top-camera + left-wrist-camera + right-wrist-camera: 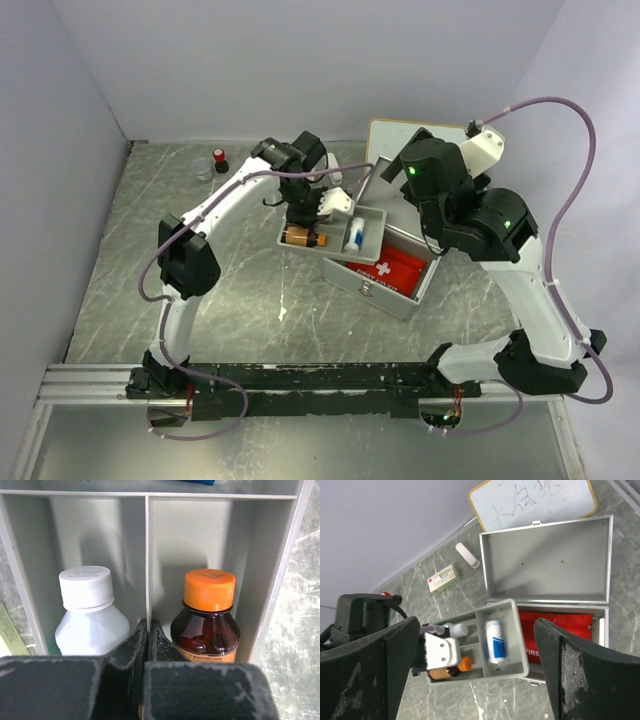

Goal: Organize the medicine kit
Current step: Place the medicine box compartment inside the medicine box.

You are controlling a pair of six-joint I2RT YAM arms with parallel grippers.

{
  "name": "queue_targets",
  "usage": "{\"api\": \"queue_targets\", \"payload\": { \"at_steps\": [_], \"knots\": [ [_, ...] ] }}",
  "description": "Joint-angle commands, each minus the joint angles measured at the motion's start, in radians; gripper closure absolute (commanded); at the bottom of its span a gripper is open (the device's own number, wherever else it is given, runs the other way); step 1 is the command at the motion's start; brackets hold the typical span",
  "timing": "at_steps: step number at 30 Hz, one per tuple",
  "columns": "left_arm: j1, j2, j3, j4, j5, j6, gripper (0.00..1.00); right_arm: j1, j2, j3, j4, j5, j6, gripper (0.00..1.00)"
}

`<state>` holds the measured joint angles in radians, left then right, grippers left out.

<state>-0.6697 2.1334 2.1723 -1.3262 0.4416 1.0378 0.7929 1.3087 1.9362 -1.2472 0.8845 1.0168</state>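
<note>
**A:** Surface and room?

**B:** The counter (250, 300) is green-grey and marbled with pale veins. Plain pale walls (300, 60) close it in on the left, back and right. A metal rail (90, 380) runs along the near edge, by my bases.

**A:** Location of the medicine kit?

**B:** The medicine kit (385, 292) is on the counter, right of centre. Its lid is open and swung back toward a yellow-framed whiteboard (400, 135) with scribbled marks behind it. A red pouch (392, 268) with a white cross lies inside.

**A:** Grippers?

**B:** My left gripper (148, 630) is pinched tight on the middle divider of the grey tray (300, 250). The tray overlaps the kit's left edge, but I cannot tell whether it rests on the rim. A white bottle (90, 615) sits on one side of the divider and an amber bottle (207, 620) with an orange cap on the other. A blue-and-white roll (354, 233) lies in the long compartment. My right gripper (477, 621) is spread wide and holds nothing, looking down over the tray and kit.

**A:** Loose items?

**B:** At far left, a red-capped vial (220, 158) stands just beside a clear cup (203, 167). A small box (442, 577) and a white tube (467, 555) lie on the counter near the lid.
</note>
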Motion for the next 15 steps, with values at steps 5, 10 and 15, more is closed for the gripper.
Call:
{"api": "queue_targets", "payload": {
  "at_steps": [5, 10, 15],
  "knots": [
    [-0.107, 0.033, 0.088, 0.062, 0.031, -0.008, 0.93, -0.004, -0.059, 0.002, 0.0, 0.052, 0.029, 0.0],
    [-0.147, 0.064, 0.116, 0.084, 0.022, -0.007, 0.93, -0.004, -0.147, -0.071, 0.138, 0.048, -0.039, 0.0],
    [-0.17, 0.081, 0.122, 0.112, 0.012, 0.008, 0.93, -0.004, -0.215, -0.131, 0.251, 0.025, -0.107, 0.0]
  ]
}}
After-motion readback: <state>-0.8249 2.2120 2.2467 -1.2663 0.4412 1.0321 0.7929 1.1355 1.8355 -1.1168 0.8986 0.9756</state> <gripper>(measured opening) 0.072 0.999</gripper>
